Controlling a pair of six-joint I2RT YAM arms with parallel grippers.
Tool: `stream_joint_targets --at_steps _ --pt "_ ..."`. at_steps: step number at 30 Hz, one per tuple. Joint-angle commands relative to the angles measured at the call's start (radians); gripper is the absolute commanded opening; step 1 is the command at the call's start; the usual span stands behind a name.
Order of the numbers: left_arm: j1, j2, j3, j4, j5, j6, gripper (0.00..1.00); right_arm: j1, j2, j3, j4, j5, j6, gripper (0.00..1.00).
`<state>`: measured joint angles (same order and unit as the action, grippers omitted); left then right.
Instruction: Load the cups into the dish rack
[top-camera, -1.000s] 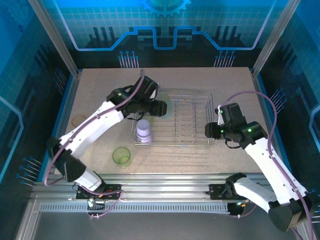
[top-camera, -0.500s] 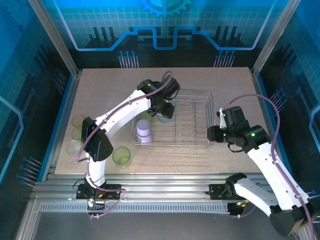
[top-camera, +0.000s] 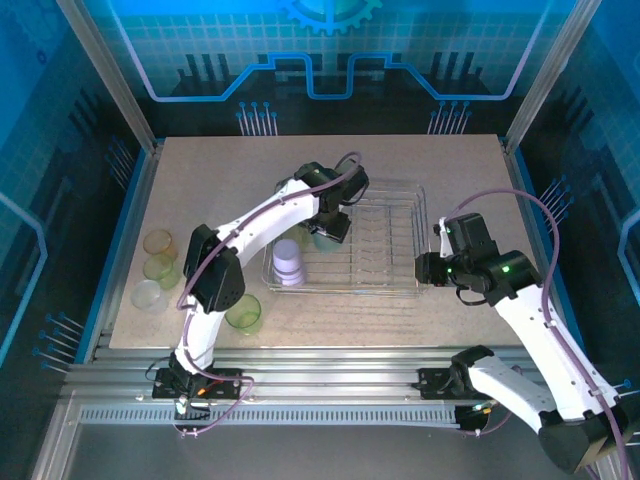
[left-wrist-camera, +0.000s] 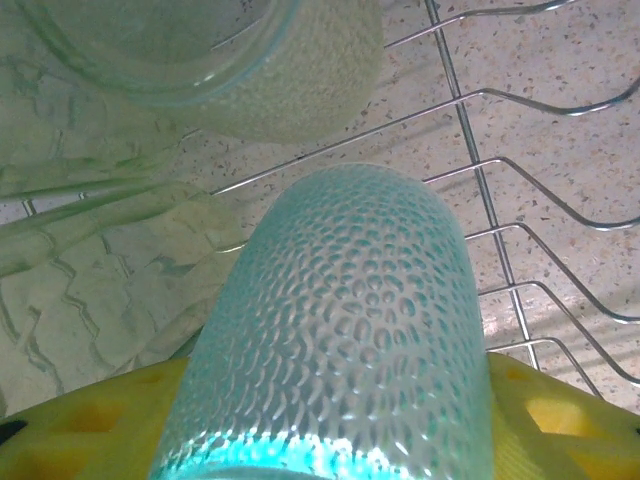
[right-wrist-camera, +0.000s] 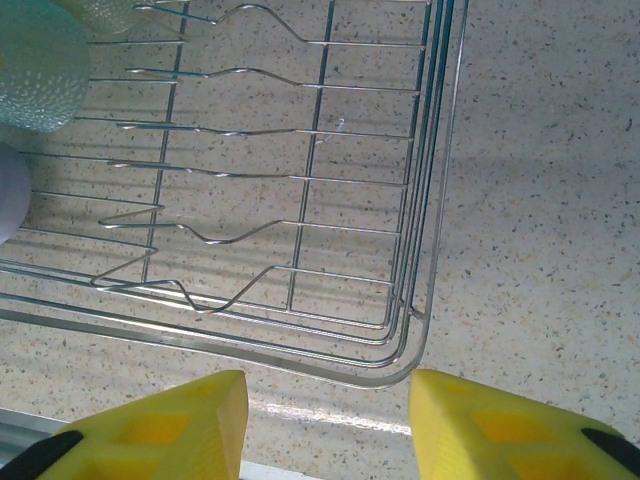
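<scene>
Over the far-left part of the dish rack (top-camera: 350, 290), the left gripper (left-wrist-camera: 330, 435) clamps a dimpled teal cup (left-wrist-camera: 340, 320) between its yellow fingers (left-wrist-camera: 560, 420), just beside a pale yellow-green cup (left-wrist-camera: 250, 70) sitting on the rack's wires. The right gripper (right-wrist-camera: 330, 430) hangs above the rack's near-right corner, jaws parted with nothing between them. A lavender cup (top-camera: 289, 262) stands inside the rack near its left end, a green cup (top-camera: 243, 313) sits just off the rack's near-left corner, and three more cups (top-camera: 158, 267) cluster well apart to the rack's left.
</scene>
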<state>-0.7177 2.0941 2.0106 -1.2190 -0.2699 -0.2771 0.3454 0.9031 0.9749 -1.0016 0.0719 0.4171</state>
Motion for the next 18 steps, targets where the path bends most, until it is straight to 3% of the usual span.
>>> stream_joint_targets --at_steps 1,18 --pt "-0.007 0.035 0.049 -0.016 -0.026 0.039 0.29 -0.012 0.001 -0.005 0.011 0.015 -0.002 0.46" --pt "0.036 0.188 0.206 -0.064 0.003 0.098 0.44 -0.011 -0.001 0.031 0.011 0.041 -0.029 0.46"
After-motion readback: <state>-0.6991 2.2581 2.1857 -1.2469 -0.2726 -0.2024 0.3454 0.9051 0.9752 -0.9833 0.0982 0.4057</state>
